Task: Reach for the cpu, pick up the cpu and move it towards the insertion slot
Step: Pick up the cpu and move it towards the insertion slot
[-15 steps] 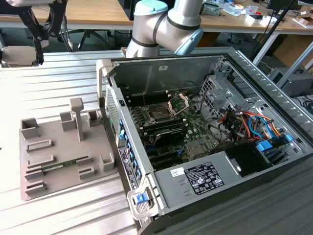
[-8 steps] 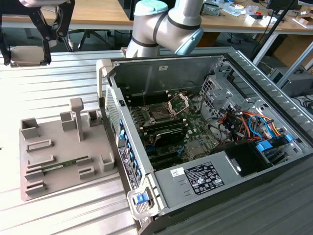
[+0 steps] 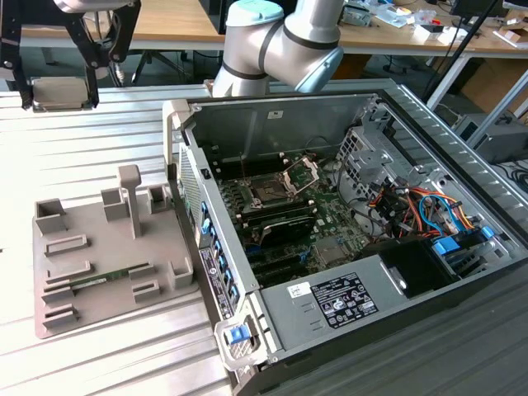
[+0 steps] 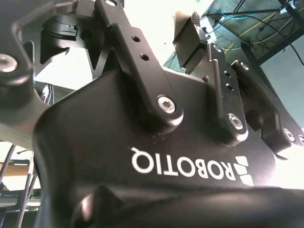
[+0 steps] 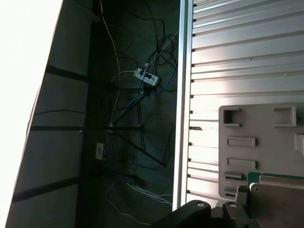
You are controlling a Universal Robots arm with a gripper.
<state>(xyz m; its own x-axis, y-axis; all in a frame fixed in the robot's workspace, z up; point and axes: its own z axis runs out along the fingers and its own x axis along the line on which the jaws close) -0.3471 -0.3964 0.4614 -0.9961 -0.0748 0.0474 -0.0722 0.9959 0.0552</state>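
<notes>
The jaws stand partly closed, clamping the cpu (image 3: 62, 92) by its edges. Beneath the jaws lies the ribbed desk (image 3: 91, 161), and lower still, off to one side, a grey holder tray (image 3: 107, 247). The insertion slot (image 3: 271, 192) sits well apart from the jaws, inside the open computer case (image 3: 330, 111).

The cpu (image 3: 58, 93), a pale flat square, hangs in the claw (image 3: 58, 101) (well apart from the dark, silver-framed insertion slot (image 3: 270, 192)).

Grey moulded tray (image 3: 111, 318) and open computer case (image 3: 272, 326) on ribbed metal tabletop (image 3: 91, 157).
Thin green memory stick (image 3: 101, 279) lies in the tray.
</notes>
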